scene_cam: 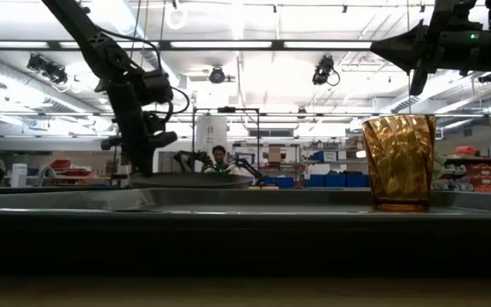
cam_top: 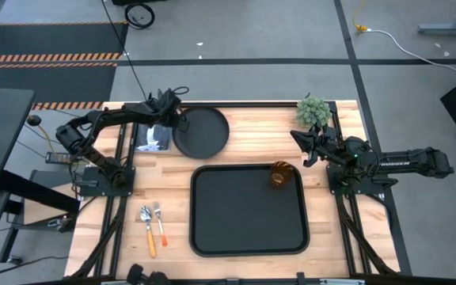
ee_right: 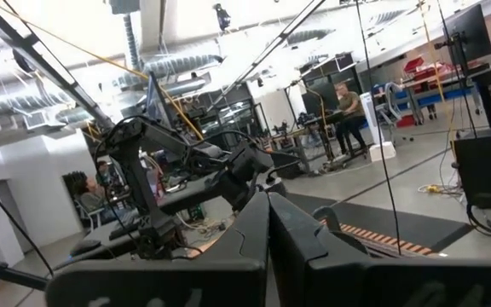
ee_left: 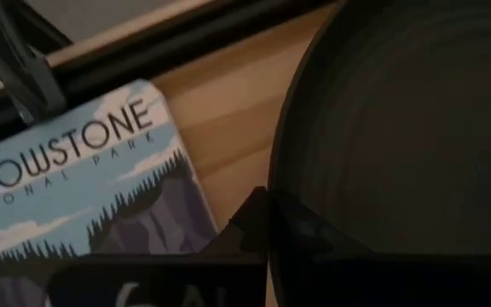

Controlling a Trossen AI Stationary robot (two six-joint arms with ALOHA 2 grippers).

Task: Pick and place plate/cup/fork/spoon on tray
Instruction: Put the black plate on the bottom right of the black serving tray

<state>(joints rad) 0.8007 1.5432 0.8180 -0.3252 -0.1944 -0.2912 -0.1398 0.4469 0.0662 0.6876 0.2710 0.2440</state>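
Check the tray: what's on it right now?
Only the cup, upright in a far corner of the tray. The plate, fork and spoon are off it.

The work surface is a light wooden table [cam_top: 236,131] with dark metal framing along its left and right edges. It stands on a grey concrete floor [cam_top: 291,47] divided by dark seams. Orange-and-black hazard striping [cam_top: 46,57] crosses a dark floor mat beyond the table's far left corner. A white cable with a yellow plug [cam_top: 370,32] lies on the floor beyond the far right corner. In the low view, long ceiling light strips [scene_cam: 314,44] run overhead, and shelving holds blue bins [scene_cam: 339,180]. A seated person [scene_cam: 219,159] works at a distant bench. Exposed silver ducting [ee_right: 152,64] runs under the ceiling in the right wrist view.
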